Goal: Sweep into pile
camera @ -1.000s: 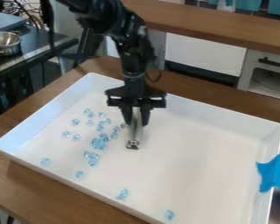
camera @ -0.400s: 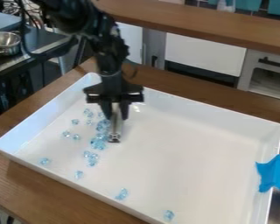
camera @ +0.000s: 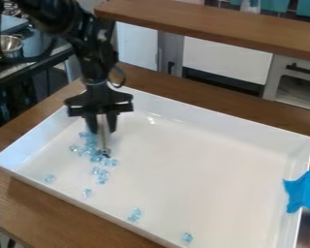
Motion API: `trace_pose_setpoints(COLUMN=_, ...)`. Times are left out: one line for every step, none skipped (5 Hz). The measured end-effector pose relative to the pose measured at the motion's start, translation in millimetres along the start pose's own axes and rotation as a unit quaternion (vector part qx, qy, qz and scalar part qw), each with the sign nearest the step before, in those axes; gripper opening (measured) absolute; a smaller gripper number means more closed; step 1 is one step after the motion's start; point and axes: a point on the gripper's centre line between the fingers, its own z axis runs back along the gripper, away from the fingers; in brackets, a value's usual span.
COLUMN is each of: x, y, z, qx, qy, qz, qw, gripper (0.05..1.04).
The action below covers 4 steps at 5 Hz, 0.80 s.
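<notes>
The black gripper [camera: 101,127] hangs over the left part of the white tray [camera: 216,123], shut on a thin grey-white tool [camera: 104,137]. The tool's lower end is down at the tray floor, against the right side of a cluster of light blue clear pieces [camera: 89,145]. Just below the tool's tip lie more blue pieces [camera: 100,174]. Others are scattered singly or in small clumps toward the front wall: one piece [camera: 49,178] at the left, another [camera: 87,193], a clump [camera: 135,214], and one [camera: 187,238] farthest right.
Raised white walls surround the work area on a brown wooden table [camera: 28,206]. A blue cloth or glove [camera: 304,193] covers part of the right wall. A metal bowl [camera: 7,47] stands on a dark surface at the upper left, and a wooden counter [camera: 216,29] runs behind.
My gripper and the tool have moved left across the tray. Blue pieces near the tool have shifted left and bunched closer together, while those near the front wall stayed put.
</notes>
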Motion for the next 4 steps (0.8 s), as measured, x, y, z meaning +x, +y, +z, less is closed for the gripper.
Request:
trace_pose_setpoints(x=0, y=13, z=-1, qx=0.016, qy=0.006, qz=0.023, qw=0.9996, gripper=0.368)
trace_pose_setpoints(x=-3, y=20, z=1, qx=0.029, qy=0.005, qz=0.028, qw=0.9992, gripper=0.368)
trace_pose_setpoints(x=-8, y=22, z=5, qx=0.030, qy=0.007, qz=0.048, qw=0.9984, gripper=0.368)
trace_pose_setpoints(x=-9, y=-1, z=44, qx=-0.037, qy=-0.005, qz=0.055, qw=0.9978, gripper=0.368)
